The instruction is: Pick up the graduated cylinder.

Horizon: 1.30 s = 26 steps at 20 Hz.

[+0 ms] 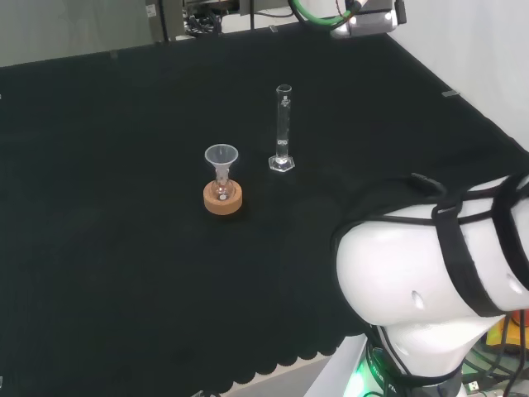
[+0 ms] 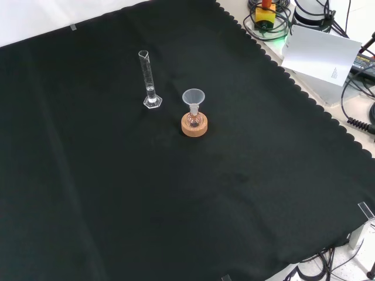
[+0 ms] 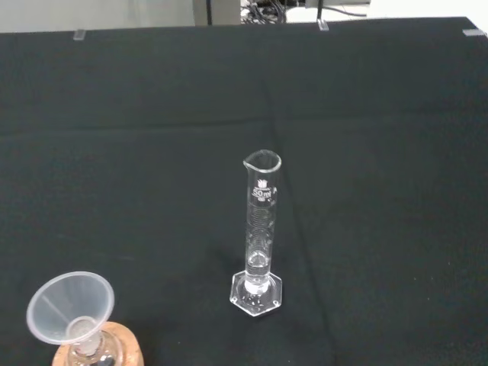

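Note:
A tall clear graduated cylinder (image 1: pixel 283 128) stands upright on its hexagonal foot on the black cloth. In the front view the cylinder (image 2: pixel 149 80) is at the upper left of the middle. The wrist view looks at the cylinder (image 3: pixel 260 229) from a distance, with its foot flat on the cloth. Nothing touches it.
A small flask with a clear funnel in its neck sits on a cork ring (image 1: pixel 223 198), left of the cylinder in the head view. In the front view the cork ring (image 2: pixel 194 124) is to the cylinder's right. The arm's white link (image 1: pixel 430 281) fills the head view's lower right.

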Available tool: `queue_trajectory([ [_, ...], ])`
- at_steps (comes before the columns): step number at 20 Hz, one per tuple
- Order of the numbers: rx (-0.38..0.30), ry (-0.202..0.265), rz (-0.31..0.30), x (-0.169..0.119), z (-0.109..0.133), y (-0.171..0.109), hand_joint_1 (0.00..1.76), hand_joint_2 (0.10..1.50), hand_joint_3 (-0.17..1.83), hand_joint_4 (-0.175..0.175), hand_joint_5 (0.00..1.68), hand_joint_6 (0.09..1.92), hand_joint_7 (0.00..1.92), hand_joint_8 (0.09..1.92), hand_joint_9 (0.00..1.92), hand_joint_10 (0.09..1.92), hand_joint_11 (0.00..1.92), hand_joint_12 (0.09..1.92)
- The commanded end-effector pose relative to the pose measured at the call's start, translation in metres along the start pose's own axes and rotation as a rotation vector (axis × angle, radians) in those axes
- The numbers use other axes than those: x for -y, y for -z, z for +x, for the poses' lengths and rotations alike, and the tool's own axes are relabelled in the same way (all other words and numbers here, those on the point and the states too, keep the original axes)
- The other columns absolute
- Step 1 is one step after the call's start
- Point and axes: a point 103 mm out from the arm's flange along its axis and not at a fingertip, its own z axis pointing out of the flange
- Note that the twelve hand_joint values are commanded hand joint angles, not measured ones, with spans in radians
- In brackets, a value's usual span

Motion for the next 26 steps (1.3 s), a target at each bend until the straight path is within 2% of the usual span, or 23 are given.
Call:
queue_trajectory([
  [1, -0.037, 0.009, -0.025, -0.028, -0.016, -0.031, 0.00, 1.39, 0.04, -0.019, 0.27, 0.09, 0.01, 0.50, 0.52, 0.09, 0.11, 1.35],
  [4, -0.066, 0.026, -0.051, -0.045, -0.025, -0.047, 0.08, 1.36, 0.03, -0.021, 0.27, 0.09, 0.03, 0.51, 0.56, 0.09, 0.13, 1.36],
  [7, -0.137, 0.021, -0.034, -0.065, -0.035, -0.068, 0.26, 1.31, 0.00, -0.026, 0.29, 0.09, 0.11, 0.55, 0.64, 0.09, 0.19, 1.36],
  [12, -0.194, 0.017, 0.023, -0.092, -0.046, -0.099, 0.38, 1.27, -0.02, -0.030, 0.30, 0.09, 0.15, 0.61, 0.52, 0.48, 0.24, 1.36],
  [15, -0.213, 0.026, 0.030, -0.103, -0.047, -0.111, 0.40, 1.27, -0.03, -0.030, 0.31, 0.09, 0.13, 0.61, 0.44, 0.59, 0.24, 1.36],
  [19, -0.247, 0.034, 0.030, -0.110, -0.047, -0.125, 0.46, 1.23, -0.05, -0.032, 0.30, 0.09, 0.12, 0.61, 0.41, 0.63, 0.23, 1.36],
  [22, -0.249, 0.044, 0.018, -0.112, -0.048, -0.133, 0.60, 1.18, -0.08, -0.035, 0.30, 0.09, 0.13, 0.62, 0.43, 0.64, 0.24, 1.37],
  [26, -0.270, 0.054, 0.038, -0.112, -0.049, -0.142, 0.73, 1.11, -0.13, -0.040, 0.32, 0.09, 0.17, 0.64, 0.47, 0.65, 0.28, 1.37],
])
